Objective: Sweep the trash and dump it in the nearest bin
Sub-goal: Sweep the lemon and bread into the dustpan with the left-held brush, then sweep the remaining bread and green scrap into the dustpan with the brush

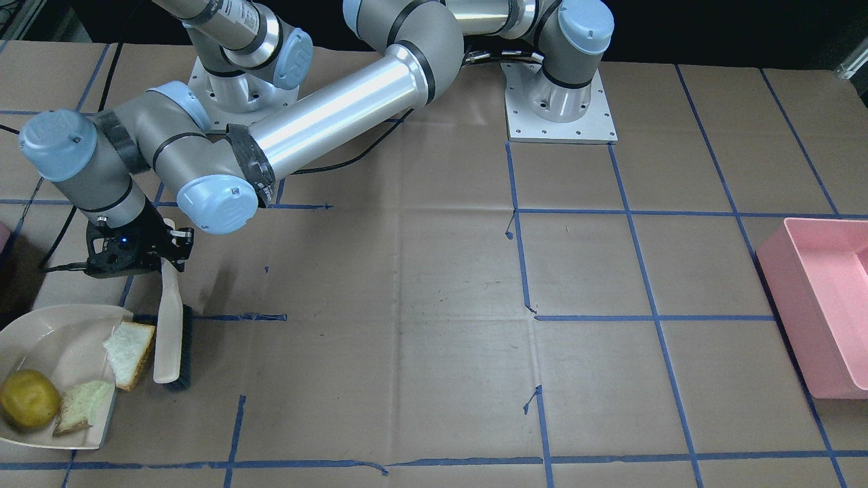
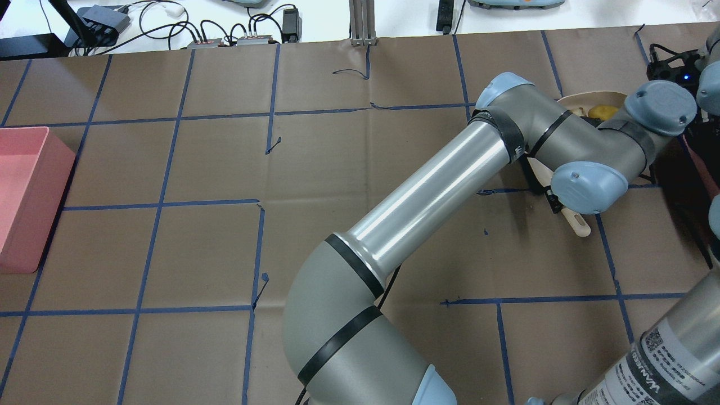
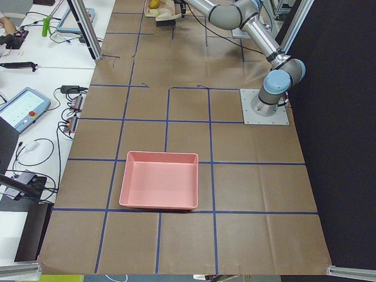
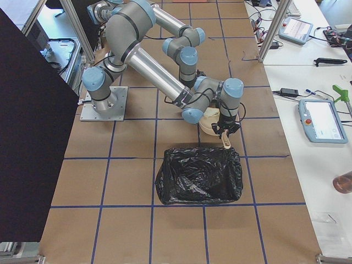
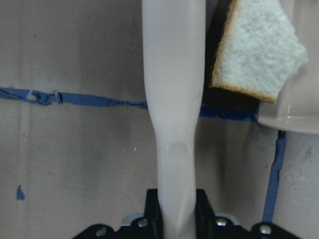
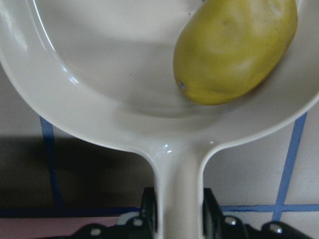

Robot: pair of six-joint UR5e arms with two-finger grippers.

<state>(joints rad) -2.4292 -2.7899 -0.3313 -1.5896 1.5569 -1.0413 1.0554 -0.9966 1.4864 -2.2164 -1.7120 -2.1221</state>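
A cream dustpan lies at the table's end and holds a yellow-green fruit and a bread slice. A second bread slice lies on the pan's lip. My left gripper is shut on the cream handle of a black-bristled brush, which stands right beside that slice. The left wrist view shows the handle and the slice. My right gripper is shut on the dustpan's handle, with the fruit in the pan. The nearest bin shows as a pink sliver beside a dark shadow.
A large pink tub stands at the table's other end. In the exterior right view a black-bag-lined container stands just in front of the dustpan. Blue tape lines grid the brown table. My left arm's long link reaches across the table.
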